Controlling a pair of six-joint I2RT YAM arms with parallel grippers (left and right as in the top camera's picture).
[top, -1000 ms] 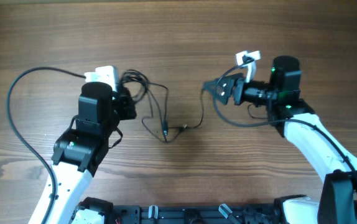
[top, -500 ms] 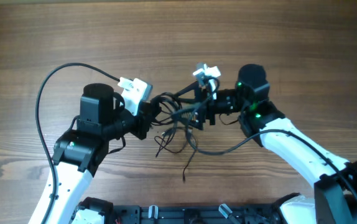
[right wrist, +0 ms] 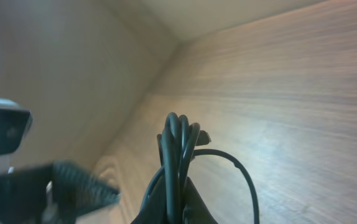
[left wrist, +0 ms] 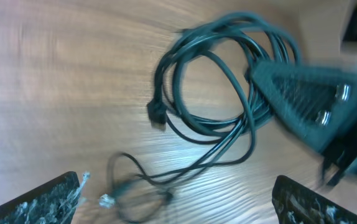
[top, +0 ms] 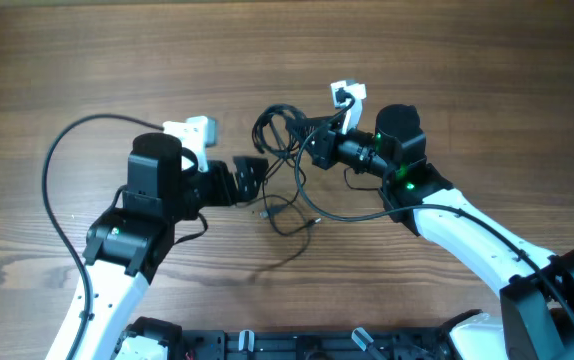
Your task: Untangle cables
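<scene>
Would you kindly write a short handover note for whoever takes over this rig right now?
Left gripper: open, empty, facing the cables.
Right gripper: shut on the coiled bundle.
Cables: coil in that grip; loose strands hang in the air between the arms.
Done: bundle gripped on one side.
Left: cables not yet untangled; take a loose strand and draw it apart.

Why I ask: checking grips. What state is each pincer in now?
Left pincer: open, holding nothing.
Right pincer: shut on the cables.
</scene>
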